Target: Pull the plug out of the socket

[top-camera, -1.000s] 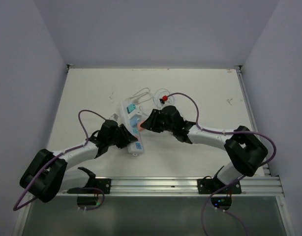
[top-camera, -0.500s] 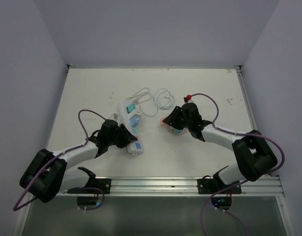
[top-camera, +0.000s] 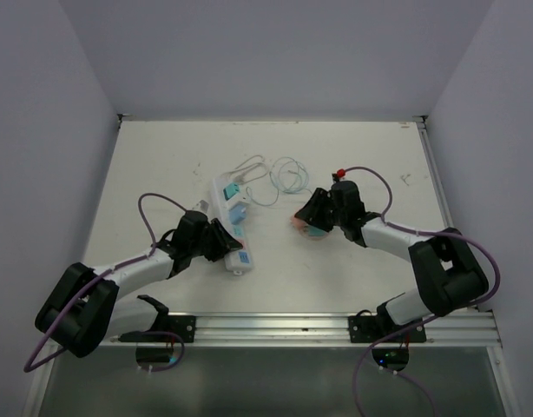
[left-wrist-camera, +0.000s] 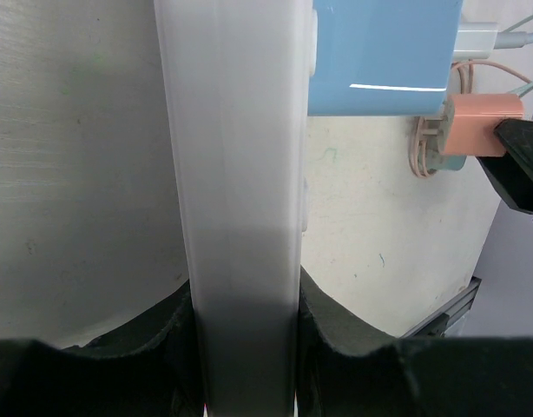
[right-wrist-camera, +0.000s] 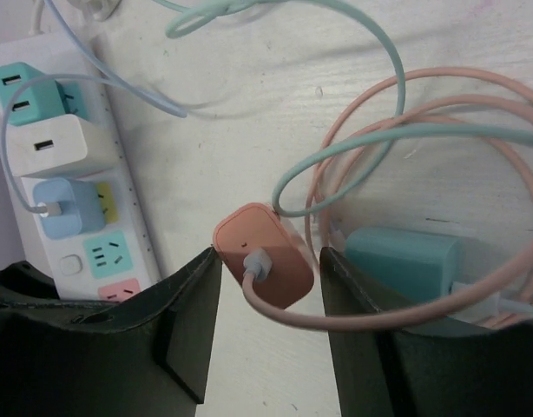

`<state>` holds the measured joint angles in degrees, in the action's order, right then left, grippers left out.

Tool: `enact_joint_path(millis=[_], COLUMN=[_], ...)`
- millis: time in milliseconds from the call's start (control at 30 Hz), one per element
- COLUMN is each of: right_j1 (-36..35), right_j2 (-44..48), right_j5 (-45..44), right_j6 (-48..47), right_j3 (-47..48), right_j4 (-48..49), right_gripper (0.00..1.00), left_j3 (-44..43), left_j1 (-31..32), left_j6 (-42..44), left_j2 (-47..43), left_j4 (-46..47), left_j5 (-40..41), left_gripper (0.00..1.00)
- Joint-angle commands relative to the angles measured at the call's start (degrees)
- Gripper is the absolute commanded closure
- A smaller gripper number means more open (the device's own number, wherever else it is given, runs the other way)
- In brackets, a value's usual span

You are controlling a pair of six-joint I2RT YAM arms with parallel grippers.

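Holding the socket [top-camera: 223,195] down seems to be the work of the left gripper [top-camera: 220,243]. Its jaws are closed on the near end of the long white strip, which lies slanted on the surface [top-camera: 162,165], left of the middle. I judge this grip is there so that the strip does not slide or lift when a plug is pulled.

A teal charger [right-wrist-camera: 23,95], a white charger [right-wrist-camera: 54,143] and a blue charger [right-wrist-camera: 62,208] sit in the socket. Below them a teal outlet face [right-wrist-camera: 110,254] stands free.

Further right, well apart from the strip, the pink plug [right-wrist-camera: 265,254] is out of the socket, so the pulling looks done. It sits between the jaws of the right gripper [top-camera: 303,224], low over the surface, inside loops of the pink cord [right-wrist-camera: 405,95] and just beside another teal plug [right-wrist-camera: 401,261]. The jaws stand close on both sides of it, but I cannot tell whether they press it or have let it go. This place probably serves as the spot for removed plugs.
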<state>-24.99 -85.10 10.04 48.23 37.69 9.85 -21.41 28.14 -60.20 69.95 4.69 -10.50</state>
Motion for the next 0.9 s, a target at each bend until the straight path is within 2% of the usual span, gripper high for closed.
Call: enact_joint_path(millis=[0, 133, 367, 600, 733, 867], right_j1=[1.08, 1.88, 2.23, 1.79, 0.30, -6.36], right_j2=[2.21, 4.41, 10.29, 19.35, 21.55, 19.01], right_j5=[-1.07, -2.74, -8.10, -9.69, -7.59, -7.93], right_j6=[-3.05, -4.63, -8.84, -7.98, -6.74, -6.39], right_j3=[0.10, 0.28, 2.47, 2.83, 2.56, 6.24], right_j4=[-3.85, -7.03, -15.73, -20.22, -17.41, -15.12], right_gripper=[0.45, 0.30, 0.14, 0.09, 0.08, 0.08], left_j3=[-0.48, -0.65, -0.92, -1.18, -1.44, -1.62], left_j1=[-0.54, -0.54, -0.54, -0.46, -0.46, -0.46], left_j6=[2.55, 2.55, 2.73, 2.90, 2.73, 2.81], left_j2=[0.97, 1.24, 1.24, 1.59, 2.38, 2.29], left_j4=[-2.05, -1.53, -1.26, -0.47, -0.12, -0.12], left_j5=[1.19, 0.57, -0.31, -0.66, -1.19, -1.28], left_gripper=[1.00, 1.00, 1.00, 1.00, 1.00, 1.00])
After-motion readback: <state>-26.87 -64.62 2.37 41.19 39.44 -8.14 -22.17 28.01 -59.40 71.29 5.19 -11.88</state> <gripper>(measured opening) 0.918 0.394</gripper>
